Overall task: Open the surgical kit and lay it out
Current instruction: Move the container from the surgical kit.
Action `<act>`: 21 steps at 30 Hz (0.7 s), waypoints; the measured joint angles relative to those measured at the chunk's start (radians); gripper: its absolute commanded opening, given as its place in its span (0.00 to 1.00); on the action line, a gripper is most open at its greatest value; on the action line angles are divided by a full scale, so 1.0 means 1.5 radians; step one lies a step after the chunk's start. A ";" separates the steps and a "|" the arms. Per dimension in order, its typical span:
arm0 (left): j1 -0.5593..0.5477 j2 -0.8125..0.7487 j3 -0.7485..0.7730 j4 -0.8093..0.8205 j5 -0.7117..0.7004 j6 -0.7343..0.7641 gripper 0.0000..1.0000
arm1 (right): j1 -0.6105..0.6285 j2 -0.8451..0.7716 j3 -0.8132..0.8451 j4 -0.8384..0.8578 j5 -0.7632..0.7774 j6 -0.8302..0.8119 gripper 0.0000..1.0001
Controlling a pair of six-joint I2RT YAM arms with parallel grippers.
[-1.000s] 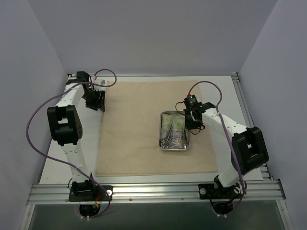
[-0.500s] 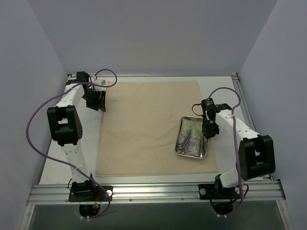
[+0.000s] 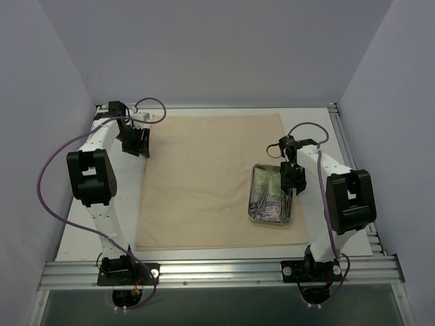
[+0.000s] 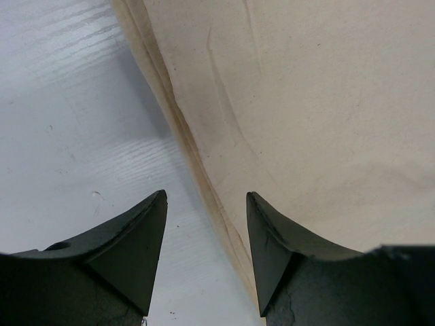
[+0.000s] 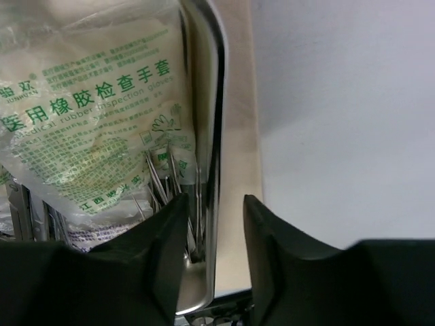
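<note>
Cloth: a large beige cloth sheet [image 3: 197, 183] is spread flat over the white table [image 3: 326, 210]. Faint creases are seen near its left edge in the left wrist view.

Tray: a rectangular steel tray [image 3: 271, 222] is set on the right part of the cloth, close to its right edge and nearer the arms than the far side.

Tray contents: a pale plastic packet [image 5: 88, 122] printed in green characters is laid in the tray. Thin steel instruments [image 5: 160, 183] are seen partly under it (their handles cannot be made out in the wrist view).

Right gripper: the right gripper [image 5: 216, 204] is placed over the tray's right rim with its fingers parted a little. One finger is inside the tray and the other is outside, over the cloth's strip beside it. A gap is visible on each side of the rim, so nothing is gripped.

Left gripper: the left gripper [image 4: 206, 204] is held at the far left edge of the cloth with its fingers well apart and nothing between them. The cloth's edge is seen running under the gap, with bare table below one finger and cloth below the other.
</note>
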 measured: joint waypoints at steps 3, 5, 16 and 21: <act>0.000 0.000 0.000 0.000 0.000 0.000 0.59 | 0.009 0.006 0.042 -0.030 0.035 0.013 0.43; 0.000 0.000 0.000 0.000 0.000 0.000 0.59 | 0.029 -0.005 0.087 -0.049 0.070 0.034 0.47; 0.000 0.000 0.000 0.000 0.000 0.000 0.59 | 0.328 -0.042 0.139 0.041 0.157 0.216 0.51; 0.000 0.000 -0.003 0.000 -0.001 0.001 0.59 | 0.348 0.027 0.105 0.055 0.159 0.252 0.33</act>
